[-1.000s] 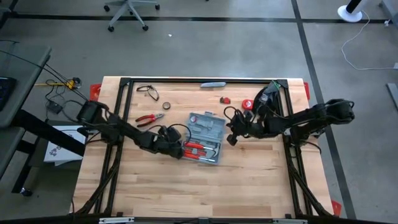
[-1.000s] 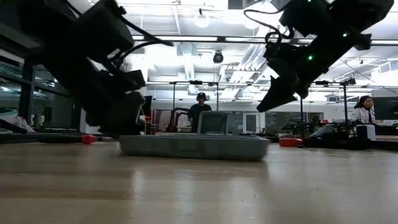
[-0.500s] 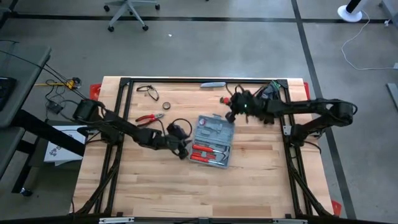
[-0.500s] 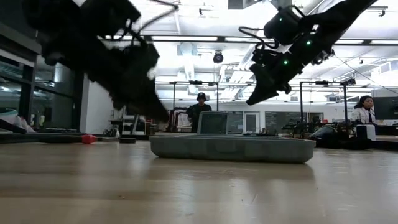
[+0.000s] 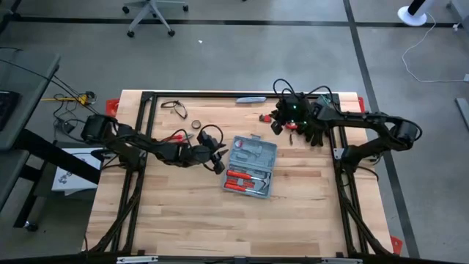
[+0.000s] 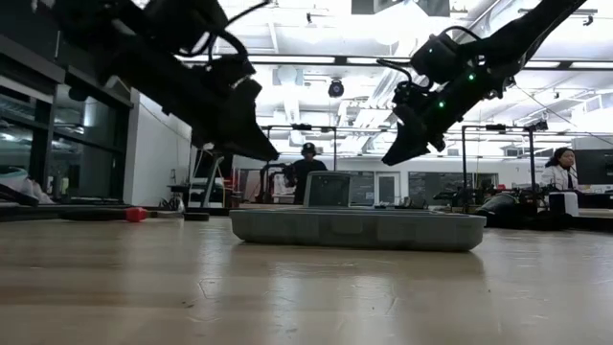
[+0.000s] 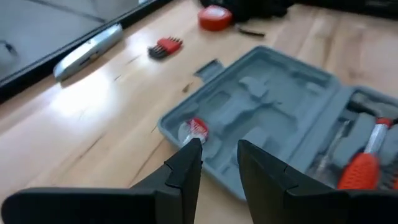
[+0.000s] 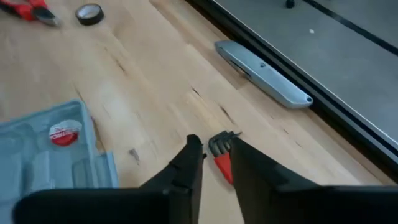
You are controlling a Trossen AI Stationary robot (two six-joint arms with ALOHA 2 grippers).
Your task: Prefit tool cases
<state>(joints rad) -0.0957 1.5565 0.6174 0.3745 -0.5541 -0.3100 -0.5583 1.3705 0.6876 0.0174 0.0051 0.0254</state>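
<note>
The blue-grey tool case (image 5: 249,165) lies open and flat on the wooden table, red-handled tools (image 5: 245,180) in its near half. The other half is mostly bare moulding with a round red label (image 7: 196,128). My left gripper (image 7: 221,146) hangs open above the table just left of the case (image 7: 273,106), pointing at it, nothing between its fingers. My right gripper (image 8: 213,142) is open in the air near the far edge, over a small red hex-key set (image 8: 222,163). In the low view both grippers (image 6: 273,153) (image 6: 391,158) are clear of the case (image 6: 354,230).
A grey utility knife (image 5: 250,99) lies along the far frame rail. Red pliers (image 5: 176,137), a black tape roll (image 8: 90,14) and glasses (image 5: 174,107) sit at the far left. A red tape measure (image 7: 214,17) lies beyond the case. People stand in the room behind.
My right gripper has swung from beside the case's right side toward the far edge, ending over the hex-key set. My left gripper has risen off the table and drawn back from the case's near-left corner. The case has slid a little toward the right and turned slightly.
</note>
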